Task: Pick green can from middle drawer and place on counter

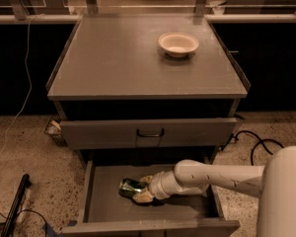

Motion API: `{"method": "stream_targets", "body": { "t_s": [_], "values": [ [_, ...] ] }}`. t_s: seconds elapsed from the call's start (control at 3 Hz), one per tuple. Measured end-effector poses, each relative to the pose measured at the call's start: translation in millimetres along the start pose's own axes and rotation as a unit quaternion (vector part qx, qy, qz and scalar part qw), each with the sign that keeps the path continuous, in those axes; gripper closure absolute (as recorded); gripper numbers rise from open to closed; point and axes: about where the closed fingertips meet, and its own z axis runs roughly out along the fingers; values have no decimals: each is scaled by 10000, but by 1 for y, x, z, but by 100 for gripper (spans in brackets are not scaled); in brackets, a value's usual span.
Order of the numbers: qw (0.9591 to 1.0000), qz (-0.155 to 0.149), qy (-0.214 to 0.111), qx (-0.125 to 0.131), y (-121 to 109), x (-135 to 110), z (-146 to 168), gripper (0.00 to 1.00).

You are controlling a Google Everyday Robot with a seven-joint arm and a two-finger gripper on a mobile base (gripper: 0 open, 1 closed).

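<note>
The green can (129,186) lies on its side on the floor of the open middle drawer (101,206), left of centre. My gripper (141,188) reaches in from the right on the white arm, low over the drawer floor. Its pale fingers (147,179) sit on either side of the can's right end and hold it. The can still rests in the drawer. The counter (118,58) is the flat grey top of the cabinet above.
A white bowl (178,44) stands at the counter's back right. The upper drawer front with a dark loop handle (150,133) is closed just above the open drawer. A black cable (259,144) lies on the speckled floor at right, and a dark pole (15,206) at left.
</note>
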Motion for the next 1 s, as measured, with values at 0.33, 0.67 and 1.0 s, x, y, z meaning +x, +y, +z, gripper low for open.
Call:
{"method": "stream_targets", "body": {
  "t_s": [0.33, 0.67, 1.0],
  "values": [
    [9990, -341, -268, -115, 16, -35, -49, 100],
    [9972, -625, -404, -79, 24, -65, -100, 100],
    [9952, -934, -286, 5, 35, -108, -170, 100]
  ]
}}
